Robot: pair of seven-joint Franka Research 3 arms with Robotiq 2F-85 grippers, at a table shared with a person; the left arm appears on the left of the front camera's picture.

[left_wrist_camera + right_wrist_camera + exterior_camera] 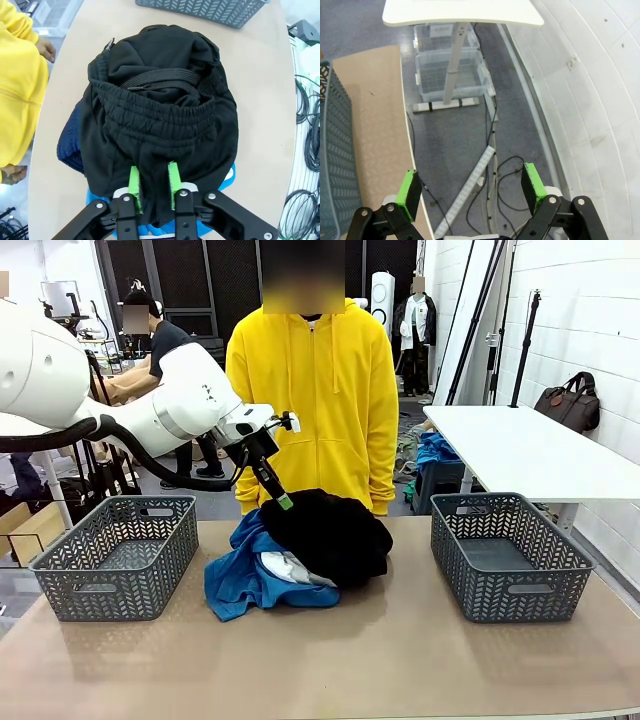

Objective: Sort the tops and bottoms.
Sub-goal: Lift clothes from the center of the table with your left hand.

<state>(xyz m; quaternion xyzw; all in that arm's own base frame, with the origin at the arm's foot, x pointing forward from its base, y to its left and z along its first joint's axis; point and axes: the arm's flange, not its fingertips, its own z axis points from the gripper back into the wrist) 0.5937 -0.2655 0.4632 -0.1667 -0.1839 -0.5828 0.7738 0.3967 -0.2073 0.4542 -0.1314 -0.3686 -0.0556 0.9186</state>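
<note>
In the front view, the tops and bottoms are heaped mid-worktop (400, 660) between the left basket (120, 555) and the right basket (510, 555), within reach of either. The black garment (325, 535) is laid over the bright blue garment (235, 585) and the white garment (285, 565), so it is met first by the left pincer (283, 502). In the left wrist view, a gathered waistband marks it as trousers; a fold lies between the closing green pads (134, 182), presumably for lifting it off the dark navy garment (67, 145). In the right wrist view, the right pincer (472, 192) is held wide apart and empty beyond the worktop's edge, seemingly kept clear.
</note>
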